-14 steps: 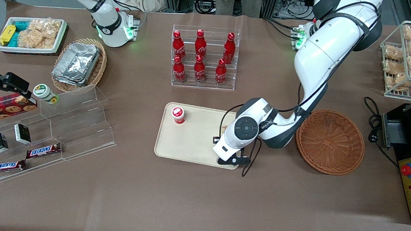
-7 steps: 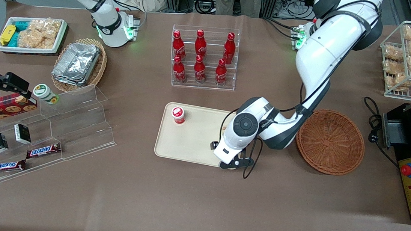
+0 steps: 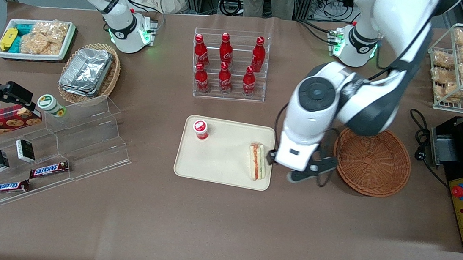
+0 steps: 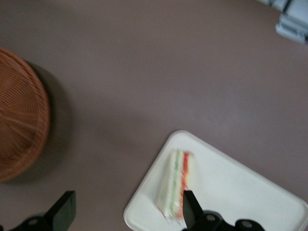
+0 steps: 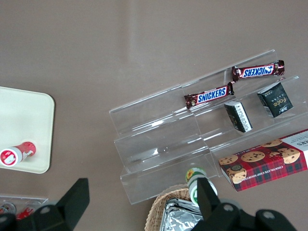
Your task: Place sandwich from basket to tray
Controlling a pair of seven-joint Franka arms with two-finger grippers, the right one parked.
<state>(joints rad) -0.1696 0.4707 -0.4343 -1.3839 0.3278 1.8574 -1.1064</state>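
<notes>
Item: sandwich (image 3: 256, 161). We find it lying on the tray (image 3: 215, 162), close to the tray edge that faces the basket (image 3: 372, 159), filling stripes showing (red and green between pale bread).

Item: pincer (image 4: 127, 211). We note its fingers (image 4: 190, 208) spread apart and holding nothing, raised above the tabletop (image 3: 205, 229) between tray and basket.

Item: basket. Nothing in it that we can see.

Item: small red-capped bottle (image 3: 201, 129). On the tray, well apart from the sandwich.

Status, as we judge it: placement looks done; only the arm's retreat is left.

Hazards, as we judge them: the sandwich sits near the rim, so a low sweep by the fingers could nudge it off the tray; a drooping cable could snag the basket.
</notes>
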